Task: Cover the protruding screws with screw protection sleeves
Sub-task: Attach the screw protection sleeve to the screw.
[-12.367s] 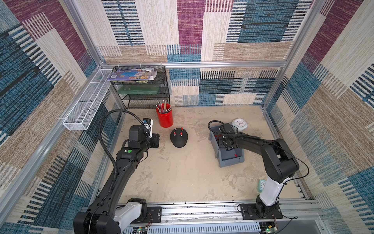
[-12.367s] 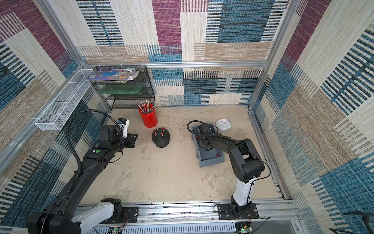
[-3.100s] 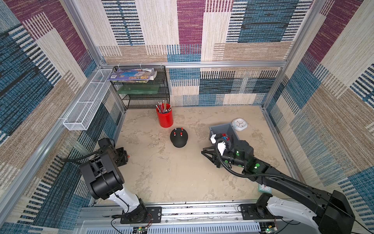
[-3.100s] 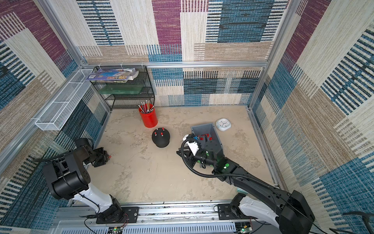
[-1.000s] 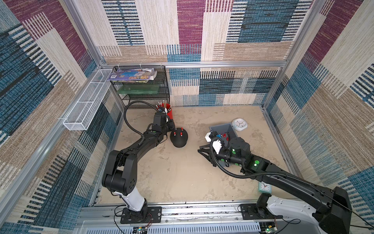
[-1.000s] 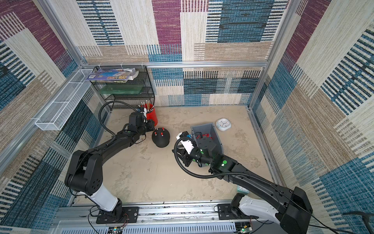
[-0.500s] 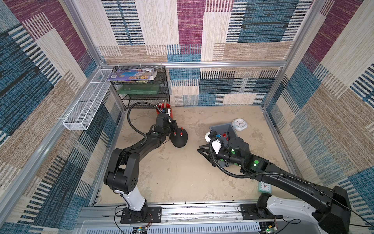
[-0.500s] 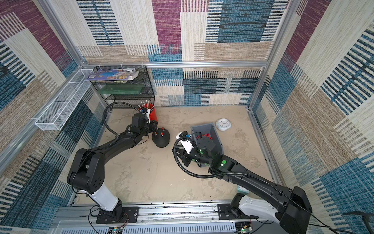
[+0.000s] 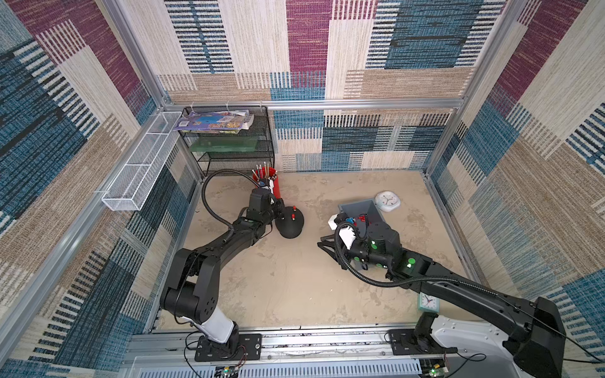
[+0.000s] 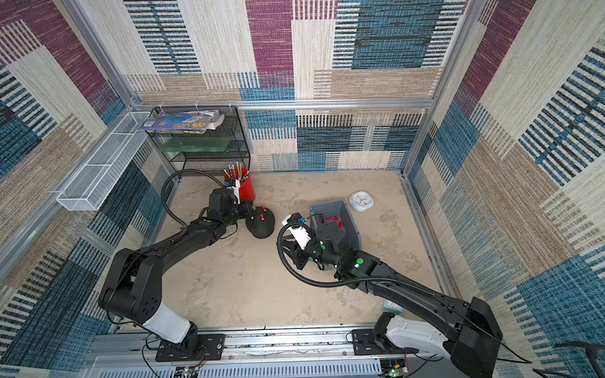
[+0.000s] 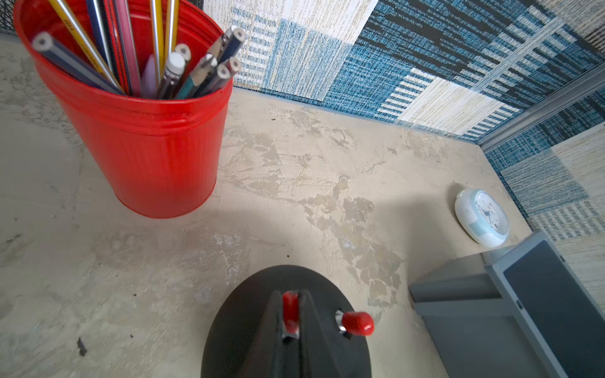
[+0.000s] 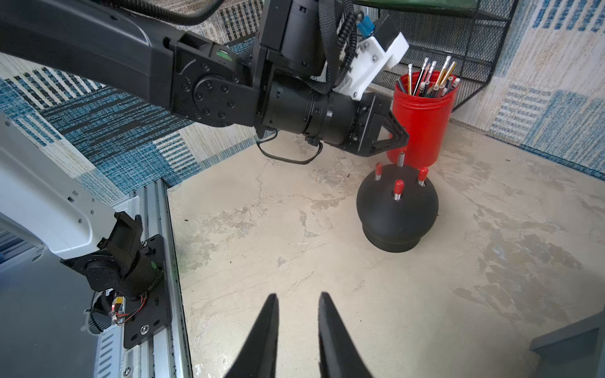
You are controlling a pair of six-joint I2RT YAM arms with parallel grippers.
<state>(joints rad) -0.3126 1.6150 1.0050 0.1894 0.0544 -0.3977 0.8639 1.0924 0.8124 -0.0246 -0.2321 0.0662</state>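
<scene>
Left fingers (image 11: 291, 294) narrow, pinch red sleeve (image 11: 290, 312). Only bare screw (image 12: 401, 159) stands up on black dome (image 9: 289, 227), at dome's 10 o'clock in a top view, just under left fingers, so they are nearer. Right fingers (image 12: 298, 296) partly open, empty, well apart at dome's 4 o'clock. Other three screws (image 12: 398, 185) capped.

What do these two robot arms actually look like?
The left arm and right arm are black with white base segments, green stickers and a ribbed black cable each. The left gripper and right gripper have pointed black fingers.
</scene>
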